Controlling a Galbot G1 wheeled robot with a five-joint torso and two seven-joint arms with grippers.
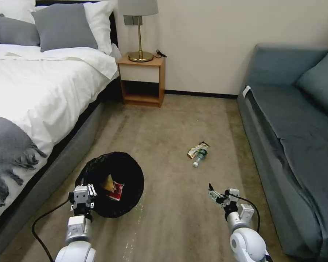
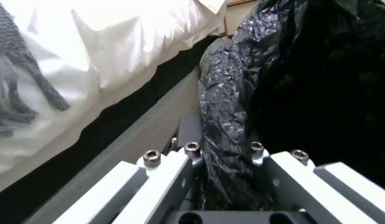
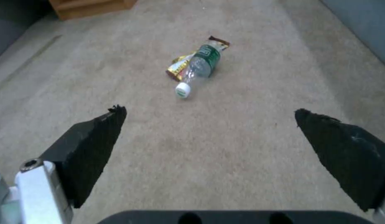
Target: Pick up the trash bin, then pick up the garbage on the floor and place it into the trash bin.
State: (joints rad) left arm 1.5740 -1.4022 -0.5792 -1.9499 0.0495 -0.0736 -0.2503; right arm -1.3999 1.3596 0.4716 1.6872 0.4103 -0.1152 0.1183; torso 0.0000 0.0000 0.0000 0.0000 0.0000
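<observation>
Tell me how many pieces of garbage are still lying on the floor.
2, touching, on the carpet ahead of the open right hand: the small bottle and the foil wrapper. Two more pieces sit inside the trash bin.

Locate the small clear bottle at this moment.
In the head view the bottle lies on the carpet right of centre, against the foil wrapper, ahead of the right gripper and nearer the sofa.
</observation>
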